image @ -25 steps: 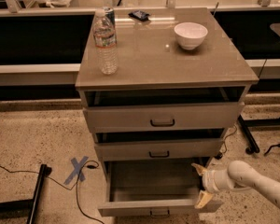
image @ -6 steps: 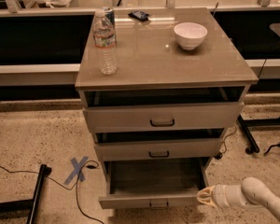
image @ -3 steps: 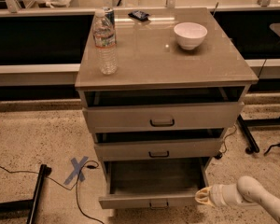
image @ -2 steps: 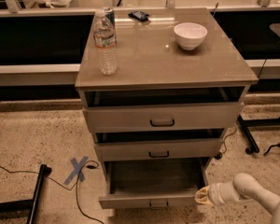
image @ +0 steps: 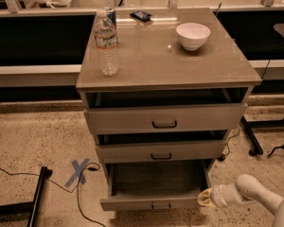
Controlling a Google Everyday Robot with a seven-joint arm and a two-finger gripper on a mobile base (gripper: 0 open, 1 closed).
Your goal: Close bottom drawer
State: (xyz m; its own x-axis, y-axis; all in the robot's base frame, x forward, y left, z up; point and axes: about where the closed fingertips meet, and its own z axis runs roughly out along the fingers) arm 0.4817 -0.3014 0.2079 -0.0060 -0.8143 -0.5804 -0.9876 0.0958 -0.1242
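Cream gripper [image: 206,198] at open bottom drawer [image: 154,203] (right front corner)

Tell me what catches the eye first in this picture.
The bottom drawer is pulled far out of the cabinet, much farther than the two above it. The arm's pincer sits low on the right, by that drawer's front corner. On the cabinet top, a water bottle stands at the left and a white bowl at the right.

Robotics lab: gripper [image: 206,198] beside bottom drawer [image: 154,205], taped floor mark [image: 79,171].
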